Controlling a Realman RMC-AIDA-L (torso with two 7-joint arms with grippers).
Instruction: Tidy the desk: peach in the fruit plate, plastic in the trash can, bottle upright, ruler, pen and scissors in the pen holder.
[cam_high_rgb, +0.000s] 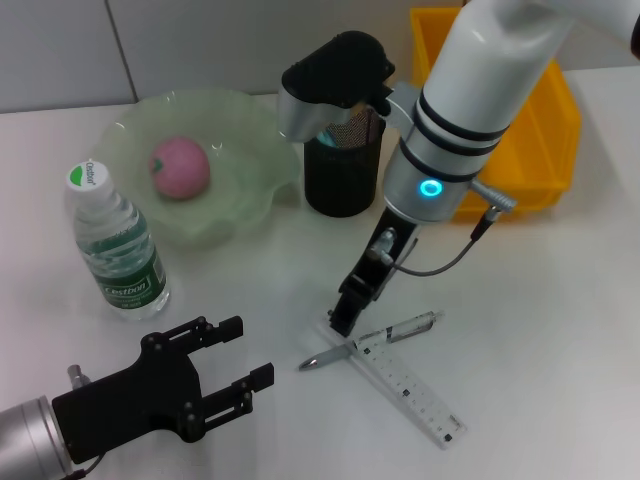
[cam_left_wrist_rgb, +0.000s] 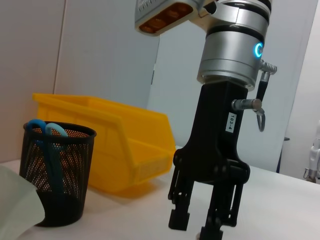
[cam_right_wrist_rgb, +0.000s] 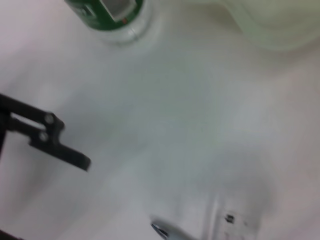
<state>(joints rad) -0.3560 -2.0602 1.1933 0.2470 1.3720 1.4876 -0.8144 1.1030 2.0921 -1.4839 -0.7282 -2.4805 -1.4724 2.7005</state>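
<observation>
Two items are still lying loose as far as I can tell, so this desk is maybe two-thirds done. Starting nearest, the left gripper (cam_high_rgb: 228, 362) is sitting at the lower left of the head view with its fingers spread wide and nothing in them, basically idling. Just past it, lower centre, the pen (cam_high_rgb: 372, 341) is lying across one end of the clear ruler (cam_high_rgb: 405, 378), the two touching in a rough X on the table (cam_high_rgb: 560, 330). The right gripper (cam_high_rgb: 341, 318) is hanging right over that crossing, pointing down, jaws parted a bit in the left wrist view and not gripping anything yet, so I'm guessing the pen is the next pick. Over at the left, the bottle (cam_high_rgb: 117, 243) is already standing upright. Farther back, the peach (cam_high_rgb: 180, 167) is sitting inside the green fruit plate (cam_high_rgb: 250, 200), and beside it the black mesh pen holder (cam_high_rgb: 342, 172) is holding the blue-handled scissors (cam_left_wrist_rgb: 46, 131). The yellow bin (cam_high_rgb: 545, 150) is at the upper right, presumably the trash can; I can't see any plastic anywhere, so can't tell on that one.
</observation>
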